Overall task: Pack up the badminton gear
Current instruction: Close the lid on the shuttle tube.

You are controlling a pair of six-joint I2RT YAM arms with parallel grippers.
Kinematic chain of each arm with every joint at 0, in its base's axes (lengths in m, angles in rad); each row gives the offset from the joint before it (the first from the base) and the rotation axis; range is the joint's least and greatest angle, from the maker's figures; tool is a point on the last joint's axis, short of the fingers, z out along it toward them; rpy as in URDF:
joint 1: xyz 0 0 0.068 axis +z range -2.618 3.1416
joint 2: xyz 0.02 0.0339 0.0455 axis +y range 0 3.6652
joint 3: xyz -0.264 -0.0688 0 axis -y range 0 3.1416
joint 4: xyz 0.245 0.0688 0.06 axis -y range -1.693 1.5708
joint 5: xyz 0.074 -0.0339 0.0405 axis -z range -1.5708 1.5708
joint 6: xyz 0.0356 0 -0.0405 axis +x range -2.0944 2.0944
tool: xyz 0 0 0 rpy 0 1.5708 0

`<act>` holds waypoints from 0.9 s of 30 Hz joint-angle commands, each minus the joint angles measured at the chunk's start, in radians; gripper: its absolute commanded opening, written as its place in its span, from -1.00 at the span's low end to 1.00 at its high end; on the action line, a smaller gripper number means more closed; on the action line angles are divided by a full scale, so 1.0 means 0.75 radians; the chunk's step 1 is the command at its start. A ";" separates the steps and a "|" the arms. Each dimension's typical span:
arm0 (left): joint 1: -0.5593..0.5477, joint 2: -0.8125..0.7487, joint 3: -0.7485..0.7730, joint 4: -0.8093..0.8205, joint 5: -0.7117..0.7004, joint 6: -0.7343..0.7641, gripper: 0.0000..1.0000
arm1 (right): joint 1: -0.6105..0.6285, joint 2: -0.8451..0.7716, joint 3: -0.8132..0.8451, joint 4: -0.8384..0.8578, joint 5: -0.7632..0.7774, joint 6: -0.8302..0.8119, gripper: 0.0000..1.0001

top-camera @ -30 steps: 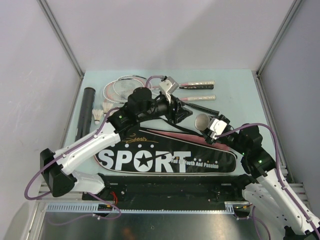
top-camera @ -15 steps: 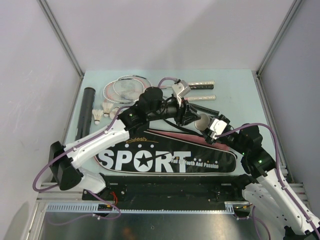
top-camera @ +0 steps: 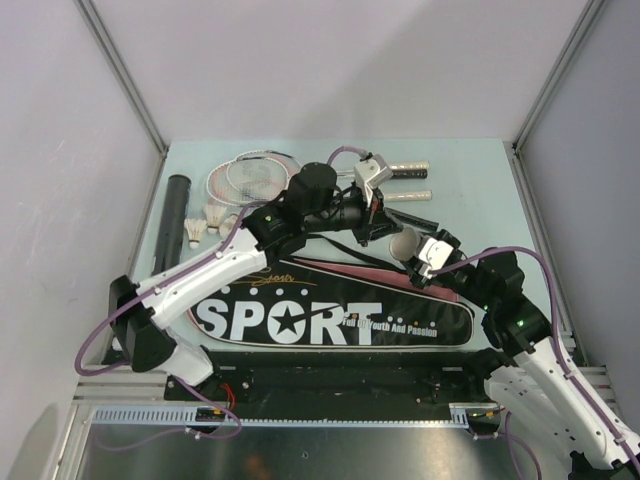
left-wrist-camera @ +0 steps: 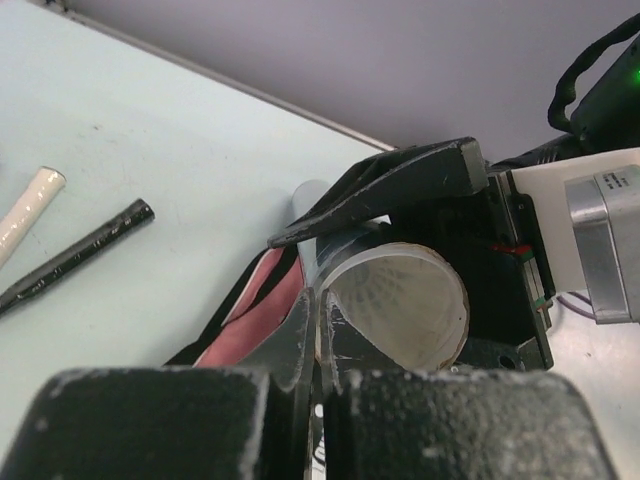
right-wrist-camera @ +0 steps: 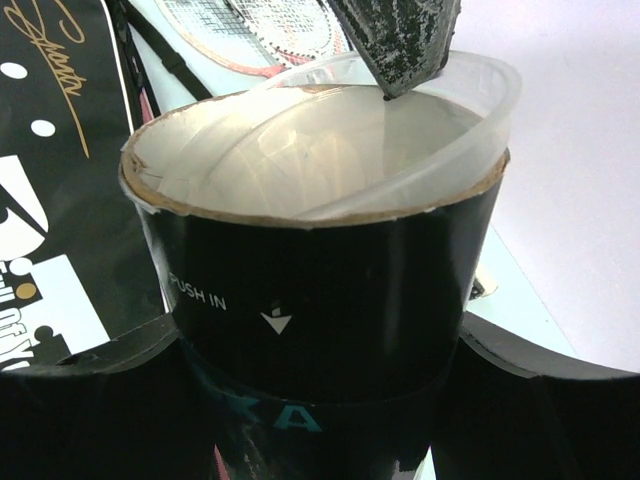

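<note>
Badminton gear is spread over the pale tabletop [top-camera: 470, 170]: thin pink-and-white rackets [top-camera: 250, 176] and small white feather shuttlecocks [top-camera: 197, 232] lie at the far left beside a long dark tube [top-camera: 172, 225], behind the black bag printed SPORT [top-camera: 330, 318]. A second dark cardboard tube with teal print [right-wrist-camera: 300, 300] is grasped around its body by the right tool [right-wrist-camera: 310, 400] and held near the bag's far right edge, its mouth turned toward the left arm. The left tool [left-wrist-camera: 318, 345] is clenched on the far rim of the translucent plastic cap [right-wrist-camera: 420, 140], which sits tilted in the tube's mouth with one side raised. The step in hand is judged to be freeing that cap so that the shuttlecocks can be loaded. Only a thin edge is pinched, so the cap should be drawn off along the tube's axis rather than levered sideways; otherwise the rim may slip out or the cardboard lip be torn. The tube should be braced firmly while the pull is made, and the cap set down on the tabletop where it can be reached again.
</note>
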 commanded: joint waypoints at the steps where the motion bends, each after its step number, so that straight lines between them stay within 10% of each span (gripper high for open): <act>1: 0.012 0.059 0.183 -0.175 0.066 0.025 -1.00 | 0.019 -0.006 0.056 -0.025 0.003 -0.021 -0.76; 10: 0.065 0.171 0.324 -0.425 0.263 0.057 -1.00 | 0.046 0.018 0.080 -0.056 0.009 -0.089 -0.75; 27: -0.023 -0.195 -0.089 0.035 -0.269 0.106 -1.00 | 0.025 0.016 0.078 -0.006 -0.015 0.014 -0.73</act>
